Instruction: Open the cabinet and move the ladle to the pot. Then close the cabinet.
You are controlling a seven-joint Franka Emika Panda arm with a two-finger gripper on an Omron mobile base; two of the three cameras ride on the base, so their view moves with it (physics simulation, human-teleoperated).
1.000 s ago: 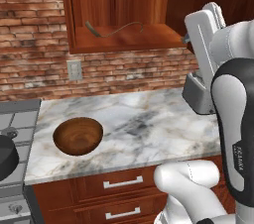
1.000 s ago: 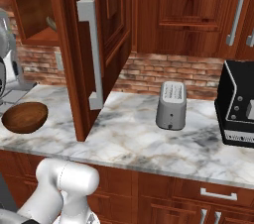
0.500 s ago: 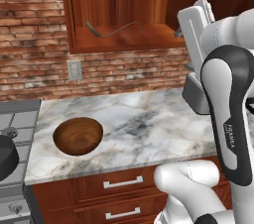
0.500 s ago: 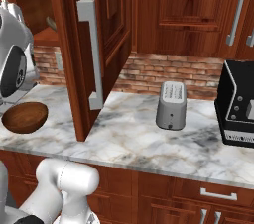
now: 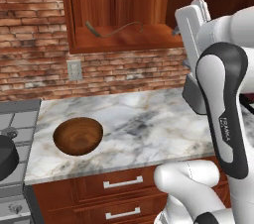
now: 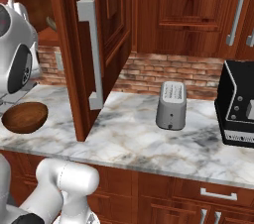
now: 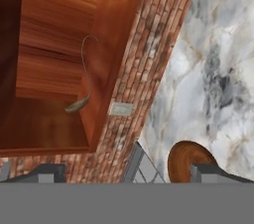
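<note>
We see the arm swung higher and further left than a second ago, its white upper link now up beside the open cabinet (image 5: 124,15); ladle, bowl and door unchanged.

Ladle (image 5: 111,29) lies on the cabinet's shelf, long axis along the shelf front: small bowl end at the left, curved handle arching up and running right. In the hand view the ladle (image 7: 83,79) sits rolled, bowl end low, handle tip hooked at the top.

End effector (image 7: 124,173) released, finger tips wide apart, nothing between them. Ladle is ahead of it and well apart, inside the cabinet, off to the side of the left tip.

Wooden bowl (image 5: 78,136) on the worktop (image 5: 149,124) sits just beyond the right finger tip in the hand view. Pot (image 5: 6,157) sits on the stove, further off past the bowl. Cabinet door (image 6: 92,44) stands swung open.
</note>
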